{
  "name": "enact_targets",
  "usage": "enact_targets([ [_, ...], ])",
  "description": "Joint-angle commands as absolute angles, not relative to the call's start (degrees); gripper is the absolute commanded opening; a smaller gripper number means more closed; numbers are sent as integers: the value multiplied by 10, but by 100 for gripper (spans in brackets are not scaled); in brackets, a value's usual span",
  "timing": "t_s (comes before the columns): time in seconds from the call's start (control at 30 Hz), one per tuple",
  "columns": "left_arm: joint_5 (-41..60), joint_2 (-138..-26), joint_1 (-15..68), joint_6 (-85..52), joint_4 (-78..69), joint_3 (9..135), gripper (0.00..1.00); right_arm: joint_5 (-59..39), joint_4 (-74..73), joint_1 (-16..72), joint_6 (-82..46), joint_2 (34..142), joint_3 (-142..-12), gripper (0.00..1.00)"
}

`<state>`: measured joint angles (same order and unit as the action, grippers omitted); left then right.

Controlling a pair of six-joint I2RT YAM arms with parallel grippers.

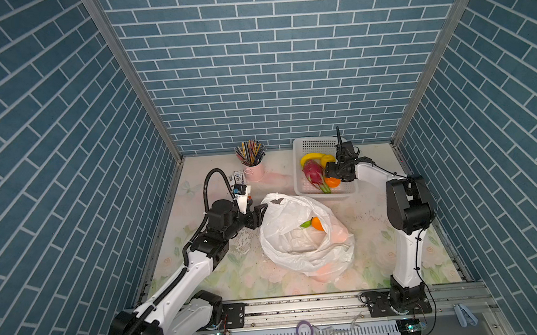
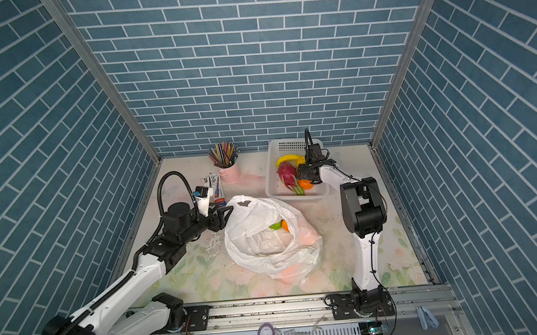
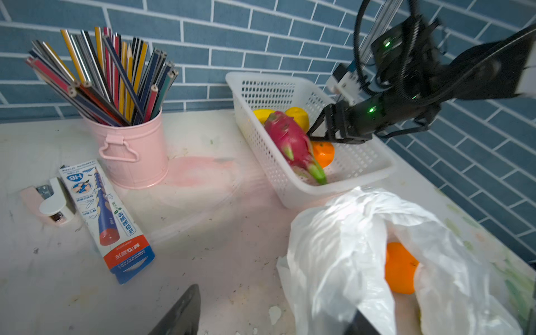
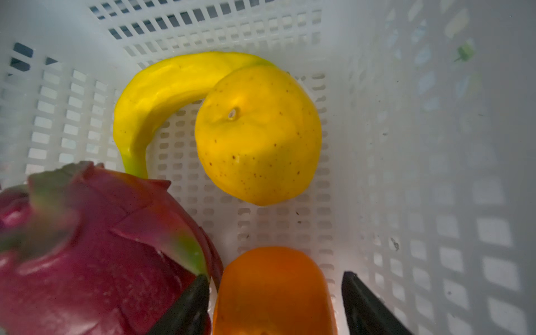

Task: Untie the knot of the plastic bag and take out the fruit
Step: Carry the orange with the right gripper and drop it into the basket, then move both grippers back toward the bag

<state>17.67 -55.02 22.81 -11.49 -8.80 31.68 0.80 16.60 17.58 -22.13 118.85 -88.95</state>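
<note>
Left gripper: my left gripper (image 1: 259, 216) hovers at the left rim of the plastic bag (image 1: 302, 246), on the side facing the worktop's left edge.
Left fingers: spread wide, gripping nothing. In the left wrist view one finger (image 3: 185, 307) is bare over the worktop (image 1: 379, 248), and the bag's film hangs in front of the other.
Right gripper: my right gripper (image 4: 275, 277) reaches down into the basket (image 1: 297, 172).
Right fingers: wide apart, on either side of an orange (image 4: 272, 290). A gap shows between it and one finger (image 4: 365, 304), so I am not clamping it.
Plastic bag: slumped in the middle of the worktop with its mouth gaping upward.
Fruit in the bag: a second orange (image 3: 400, 266) and a green fruit (image 2: 274, 226) lie side by side against the inner wall nearest the basket. More orange shapes glow through the film, too blurred to count.
Fruit in the basket: dragon fruit (image 4: 95, 249), lemon (image 4: 258, 136) and the orange between my fingers, with a banana (image 4: 150, 95) curled round the lemon.
Basket: at the worktop's back edge, right of the middle, just beyond the bag.
Pink bucket: the bucket (image 1: 254, 172), full of pencils (image 3: 116, 75), stands at the back edge, left of the basket.
Beside the bucket: a pencil box (image 3: 107, 220) and a stapler (image 3: 49, 203) lie flat.
</note>
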Motion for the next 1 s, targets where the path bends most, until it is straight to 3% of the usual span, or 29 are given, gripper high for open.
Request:
enact_targets([
  [0.0, 178, -517, 238, -117, -62, 337, 71, 14, 186, 178, -212, 1158, -887, 79],
  [0.13, 155, -487, 248, -144, -28, 357, 78, 17, 194, 180, -214, 1123, -880, 82],
  [0.4, 71, -479, 354, -229, 1, 408, 78, 10, 196, 197, -211, 980, -820, 82],
  [0.67, -94, -561, 520, -303, 13, 453, 62, -21, 160, 248, -208, 783, -675, 82],
  [0.97, -117, -699, 585, -343, 38, 489, 51, -49, 220, 344, -211, 612, -543, 84],
])
